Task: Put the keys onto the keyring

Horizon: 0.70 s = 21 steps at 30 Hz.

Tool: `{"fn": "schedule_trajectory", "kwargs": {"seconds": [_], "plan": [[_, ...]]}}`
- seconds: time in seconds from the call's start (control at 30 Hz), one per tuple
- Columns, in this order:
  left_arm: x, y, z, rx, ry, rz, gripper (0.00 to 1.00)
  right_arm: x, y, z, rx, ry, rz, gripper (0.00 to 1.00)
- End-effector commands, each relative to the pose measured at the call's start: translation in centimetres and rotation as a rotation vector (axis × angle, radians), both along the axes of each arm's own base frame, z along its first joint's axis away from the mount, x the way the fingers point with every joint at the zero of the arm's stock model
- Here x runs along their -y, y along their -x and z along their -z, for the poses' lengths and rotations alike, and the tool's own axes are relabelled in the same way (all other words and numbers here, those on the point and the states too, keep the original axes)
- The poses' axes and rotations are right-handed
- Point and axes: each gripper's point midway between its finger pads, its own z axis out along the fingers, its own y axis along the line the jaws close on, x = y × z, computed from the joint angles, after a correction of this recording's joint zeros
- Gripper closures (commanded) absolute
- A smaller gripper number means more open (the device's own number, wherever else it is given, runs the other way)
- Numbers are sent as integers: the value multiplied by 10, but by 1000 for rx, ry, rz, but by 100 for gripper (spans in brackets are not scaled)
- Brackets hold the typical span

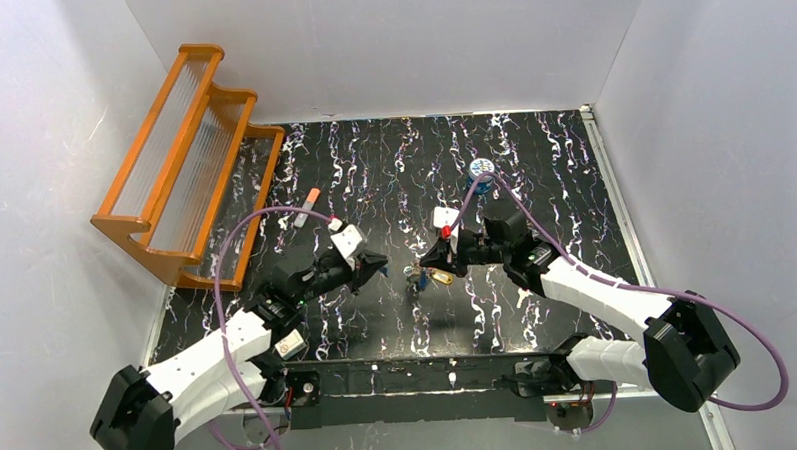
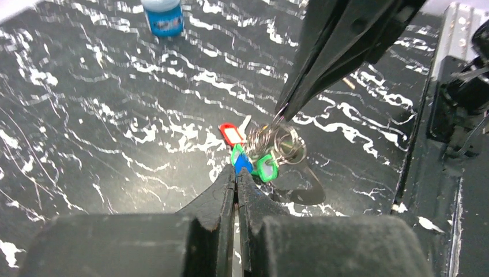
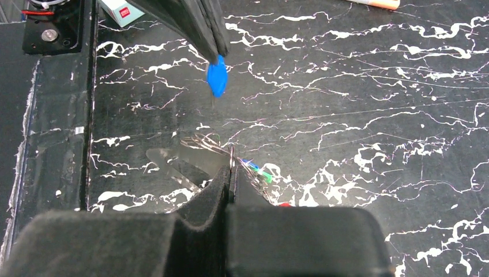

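Observation:
My left gripper (image 2: 236, 172) is shut on a blue-headed key (image 2: 243, 164), which sticks out past its fingertips. The same blue key (image 3: 217, 78) shows in the right wrist view, held a short way from the ring. My right gripper (image 3: 231, 168) is shut on the keyring (image 2: 286, 143), a thin silvery wire loop, well above the mat. Red (image 2: 232, 134) and green (image 2: 267, 168) keys hang on it. From above, the left gripper (image 1: 381, 267) and right gripper (image 1: 432, 260) face each other mid-table, the key bunch (image 1: 422, 278) between them.
A small blue tin (image 1: 482, 170) stands behind the right gripper. An orange-tipped white tube (image 1: 307, 207) lies at the back left, near a tiered wooden rack (image 1: 187, 162). White walls close in three sides of the black marbled mat (image 1: 532, 160).

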Motion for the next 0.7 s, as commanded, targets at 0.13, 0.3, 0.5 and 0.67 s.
{"fn": "schedule_trajectory", "kwargs": {"seconds": [0.13, 0.3, 0.5, 0.67], "plan": [[10, -7, 22, -95, -10, 6, 100, -3, -3, -10, 80, -32, -14, 99], [16, 0, 15, -85, 4, 64, 100, -4, -1, -13, 93, -38, -32, 99], [17, 10, 0, -38, 31, 115, 100, -9, -2, -21, 127, -66, -56, 99], [15, 14, -18, 17, 62, 123, 100, -15, -3, -34, 167, -110, -82, 99]]}}
